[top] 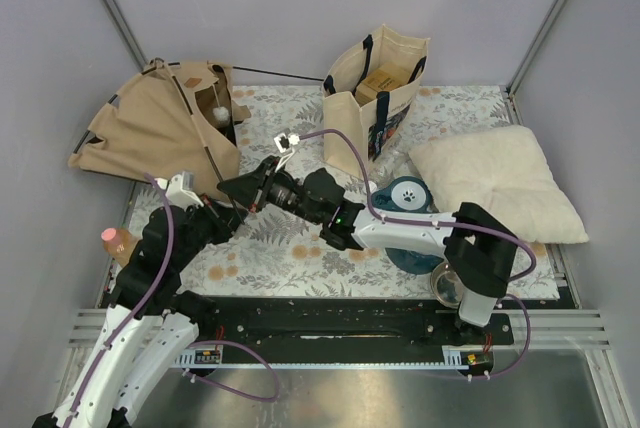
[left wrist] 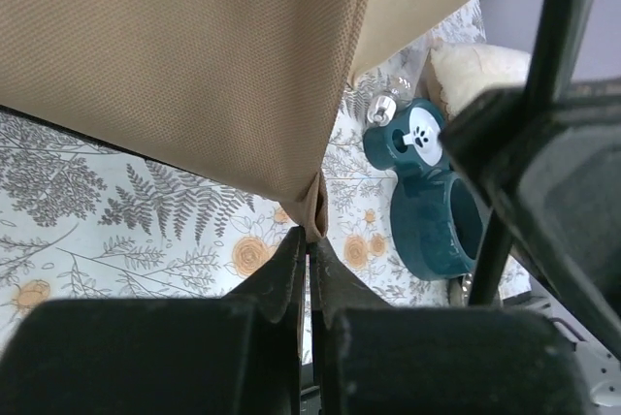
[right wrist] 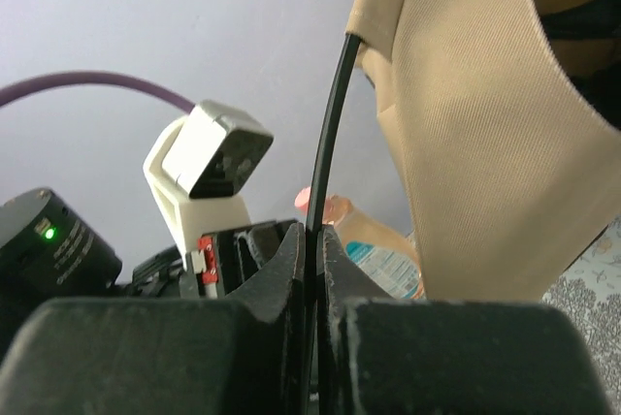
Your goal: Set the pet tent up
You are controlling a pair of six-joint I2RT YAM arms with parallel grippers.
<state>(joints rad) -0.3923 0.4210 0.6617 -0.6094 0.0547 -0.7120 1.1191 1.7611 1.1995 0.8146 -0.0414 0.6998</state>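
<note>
The tan canvas pet tent [top: 150, 128] lies partly collapsed at the back left, with its white pom-pom [top: 219, 113] hanging in the doorway and a brown label patch [top: 188, 79] near the top. My left gripper [top: 222, 213] is shut on a bottom corner of the tent fabric [left wrist: 313, 216], as the left wrist view [left wrist: 310, 240] shows. My right gripper [top: 232, 189] is shut on a thin black tent pole [right wrist: 332, 114], with the tan fabric [right wrist: 475, 124] just beside it in the right wrist view [right wrist: 312, 236]. Both grippers meet at the tent's near right corner.
A cream tote bag [top: 378, 88] stands at the back middle. A fluffy white pillow [top: 500, 183] lies at the right. A teal pet bowl [top: 407, 198] and a metal bowl [top: 447, 283] sit under the right arm. A pink-capped bottle [top: 118, 241] stands at the left edge.
</note>
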